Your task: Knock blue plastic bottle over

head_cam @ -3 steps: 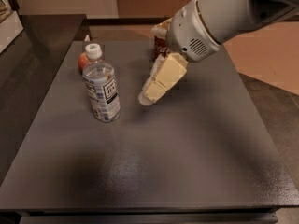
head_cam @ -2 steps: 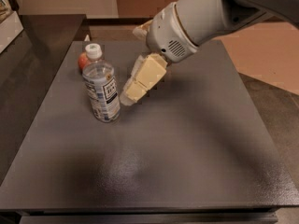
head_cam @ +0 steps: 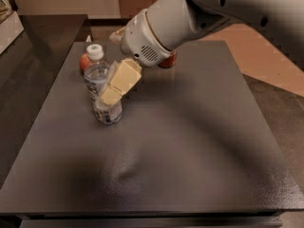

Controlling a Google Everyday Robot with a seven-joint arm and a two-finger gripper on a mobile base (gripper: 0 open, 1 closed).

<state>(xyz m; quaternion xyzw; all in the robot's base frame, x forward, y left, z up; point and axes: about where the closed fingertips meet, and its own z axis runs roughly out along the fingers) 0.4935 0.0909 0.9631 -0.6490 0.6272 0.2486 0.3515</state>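
Observation:
The blue plastic bottle (head_cam: 99, 82) stands near the left side of the dark grey table (head_cam: 190, 141). It is clear, with a white cap and a pale label with dark print. It stands upright. My gripper (head_cam: 113, 93) with cream-coloured fingers reaches down from the upper right in front of the bottle, covering part of the label.
A red object (head_cam: 84, 61) sits just behind the bottle at the back left. Another red object (head_cam: 168, 61) shows partly behind my arm's wrist. A dark counter (head_cam: 28, 46) lies left of the table. Tan floor (head_cam: 270, 56) lies to the right.
My gripper has moved left across the table, from well right of the bottle to in front of it. The bottle has not moved.

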